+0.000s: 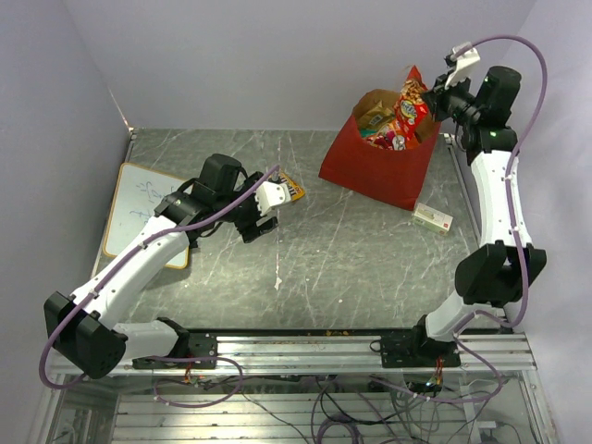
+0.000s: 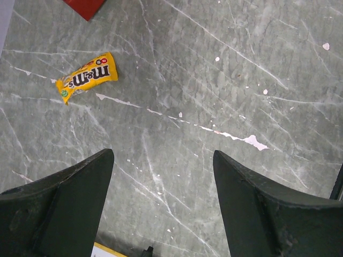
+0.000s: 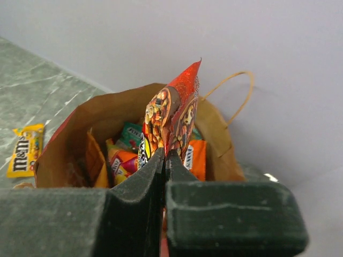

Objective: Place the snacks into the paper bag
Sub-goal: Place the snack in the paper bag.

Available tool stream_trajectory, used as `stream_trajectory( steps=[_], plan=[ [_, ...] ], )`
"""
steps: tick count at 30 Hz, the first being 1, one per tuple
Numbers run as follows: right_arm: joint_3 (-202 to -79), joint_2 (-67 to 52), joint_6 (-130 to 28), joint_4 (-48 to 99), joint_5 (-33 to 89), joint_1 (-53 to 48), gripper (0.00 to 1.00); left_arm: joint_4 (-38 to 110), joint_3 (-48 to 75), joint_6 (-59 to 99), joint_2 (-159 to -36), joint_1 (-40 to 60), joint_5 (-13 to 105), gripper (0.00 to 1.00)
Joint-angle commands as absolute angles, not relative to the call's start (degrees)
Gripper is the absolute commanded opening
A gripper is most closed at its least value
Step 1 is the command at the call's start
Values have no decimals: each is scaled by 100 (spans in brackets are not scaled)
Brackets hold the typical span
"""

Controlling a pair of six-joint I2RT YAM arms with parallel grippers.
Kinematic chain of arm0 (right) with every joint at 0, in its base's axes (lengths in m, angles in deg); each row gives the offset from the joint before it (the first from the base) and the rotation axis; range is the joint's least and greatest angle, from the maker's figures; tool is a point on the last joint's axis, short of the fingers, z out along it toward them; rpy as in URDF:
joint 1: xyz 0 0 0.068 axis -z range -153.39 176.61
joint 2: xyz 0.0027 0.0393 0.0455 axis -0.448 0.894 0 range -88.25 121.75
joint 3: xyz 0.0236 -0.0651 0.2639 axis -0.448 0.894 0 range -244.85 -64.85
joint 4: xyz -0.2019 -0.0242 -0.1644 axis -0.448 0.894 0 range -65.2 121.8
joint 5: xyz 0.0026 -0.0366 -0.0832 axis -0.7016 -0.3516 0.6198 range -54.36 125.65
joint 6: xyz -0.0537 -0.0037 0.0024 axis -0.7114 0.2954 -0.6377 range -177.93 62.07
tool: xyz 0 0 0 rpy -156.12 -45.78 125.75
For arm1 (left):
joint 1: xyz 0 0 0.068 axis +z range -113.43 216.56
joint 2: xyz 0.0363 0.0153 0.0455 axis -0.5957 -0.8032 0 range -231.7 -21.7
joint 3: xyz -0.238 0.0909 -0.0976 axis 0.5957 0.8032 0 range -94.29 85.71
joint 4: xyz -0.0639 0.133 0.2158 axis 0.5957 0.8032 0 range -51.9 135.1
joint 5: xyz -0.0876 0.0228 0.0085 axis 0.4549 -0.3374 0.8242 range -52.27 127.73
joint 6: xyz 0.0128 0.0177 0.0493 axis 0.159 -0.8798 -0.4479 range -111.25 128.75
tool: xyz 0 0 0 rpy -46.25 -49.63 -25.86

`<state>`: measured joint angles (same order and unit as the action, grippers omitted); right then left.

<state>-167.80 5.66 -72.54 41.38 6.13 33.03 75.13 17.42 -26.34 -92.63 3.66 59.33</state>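
Note:
The red paper bag (image 1: 379,171) stands upright at the back right, its brown mouth (image 3: 80,128) open and several snacks inside: teal, orange and yellow packs. My right gripper (image 1: 442,100) (image 3: 166,155) is shut on the edge of the large red snack bag (image 1: 413,104) (image 3: 171,115), which stands upright in the bag's mouth. A yellow M&M's pack (image 1: 292,188) (image 2: 87,76) lies on the table left of the bag. My left gripper (image 1: 268,211) (image 2: 163,160) hangs open just short of it, nothing between its fingers.
A flat white board (image 1: 139,208) lies at the left edge under the left arm. A small white and red box (image 1: 433,217) sits on the table in front of the bag, near the right arm. A tan handle (image 3: 236,91) arches behind the bag's mouth.

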Motion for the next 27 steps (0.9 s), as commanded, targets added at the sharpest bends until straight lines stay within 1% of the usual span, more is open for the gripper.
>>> stream_trajectory(
  steps=[1, 15, 19, 24, 27],
  plan=[
    [-17001, 819, -6692, 3820, 153, 3330, 0, 7333, 1769, -2597, -9253, 327, 5914, 85],
    [-17875, 2209, -5029, 3833, -603, 3304, 0, 7347, 1734, -2570, -9320, 330, 5969, 85],
    [-17855, 2443, -4527, 3838, -670, 3279, 0, 7335, 1767, -2574, -9273, 331, 5958, 85],
    [-17750, 2652, -4314, 3887, -676, 3233, 0, 7331, 1786, -2570, -9241, 330, 5977, 85],
    [-17814, 2723, -4483, 4143, -543, 3224, 7, 7327, 1818, -2581, -9204, 330, 5960, 85]
  ],
)
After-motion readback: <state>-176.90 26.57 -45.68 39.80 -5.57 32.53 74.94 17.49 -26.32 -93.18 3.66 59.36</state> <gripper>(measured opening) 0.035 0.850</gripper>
